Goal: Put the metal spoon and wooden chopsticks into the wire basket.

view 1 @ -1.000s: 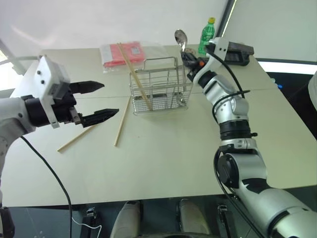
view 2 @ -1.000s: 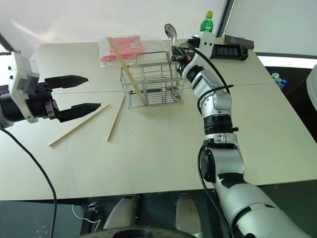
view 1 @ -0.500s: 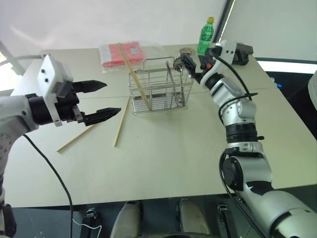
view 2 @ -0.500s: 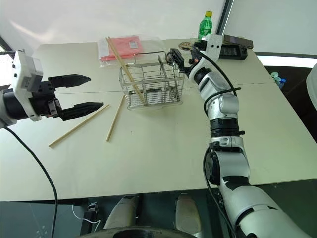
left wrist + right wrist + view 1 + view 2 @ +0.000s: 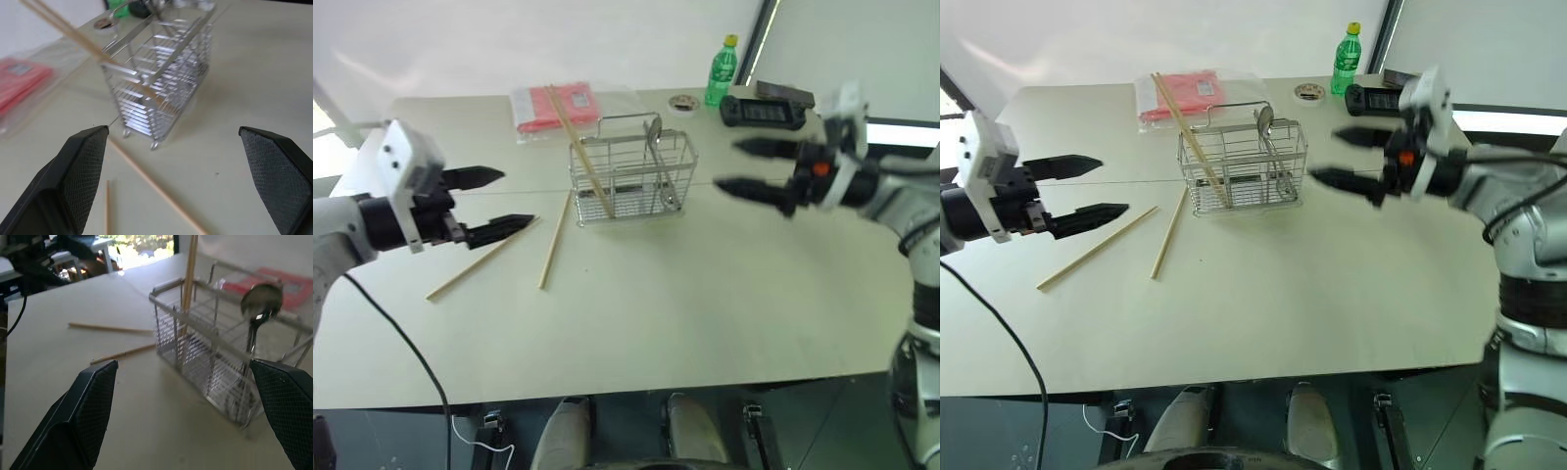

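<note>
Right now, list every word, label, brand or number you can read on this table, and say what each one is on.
No text can be read.
Green bottle: it has a label, too small to read.
Red packet: there is a pale patch, possibly a label, too blurred to read.
Black device: no readable marking.
Wire basket, metal spoon, wooden chopsticks: no lettering visible.
</note>
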